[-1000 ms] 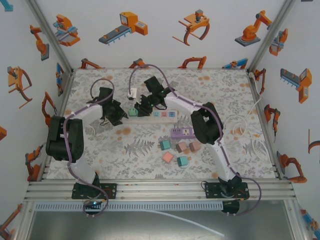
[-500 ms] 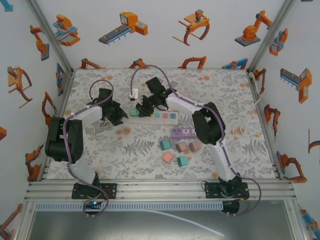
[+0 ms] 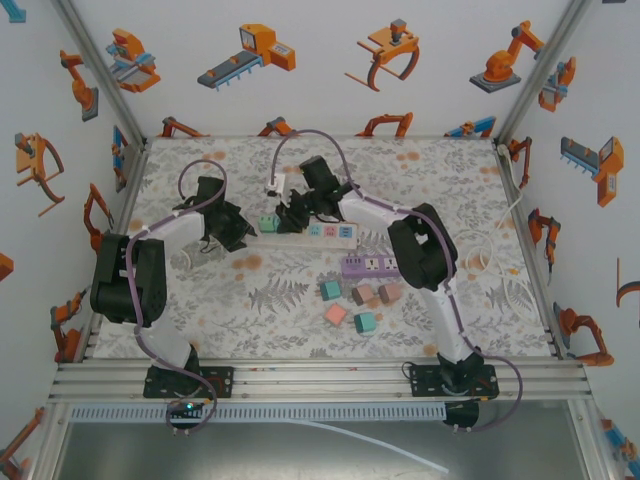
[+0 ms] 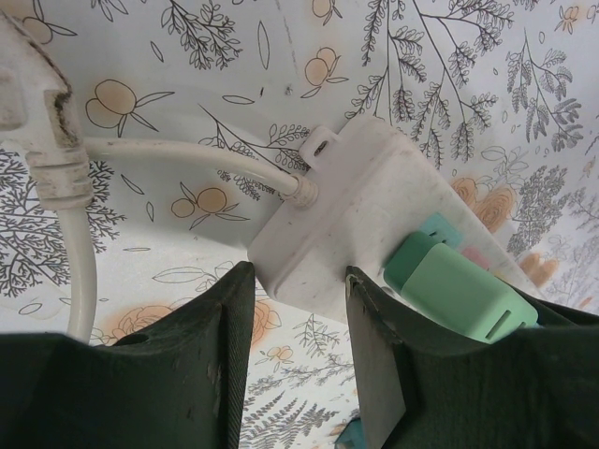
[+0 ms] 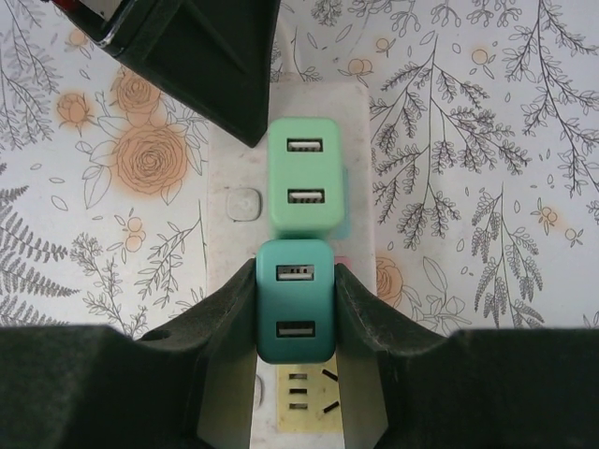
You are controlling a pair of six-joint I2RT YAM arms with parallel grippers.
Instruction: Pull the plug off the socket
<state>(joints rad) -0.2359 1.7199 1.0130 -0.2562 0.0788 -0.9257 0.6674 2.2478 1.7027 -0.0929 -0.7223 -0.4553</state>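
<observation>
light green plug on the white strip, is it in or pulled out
In: the light green plug sits flat against the white strip, with no fingers on it; the right gripper holds the darker plug.

Teal plug (image 5: 295,301), white socket strip (image 5: 354,150), floral table (image 5: 487,187).

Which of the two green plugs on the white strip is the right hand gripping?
The darker teal plug, clamped in the right hand. The lighter mint plug beside it, further from the wrist, stands free.

The power strip (image 5: 229,168) runs off the bottom edge. The right pincer (image 5: 295,276) hides both sides of the teal plug (image 5: 295,299).
</observation>
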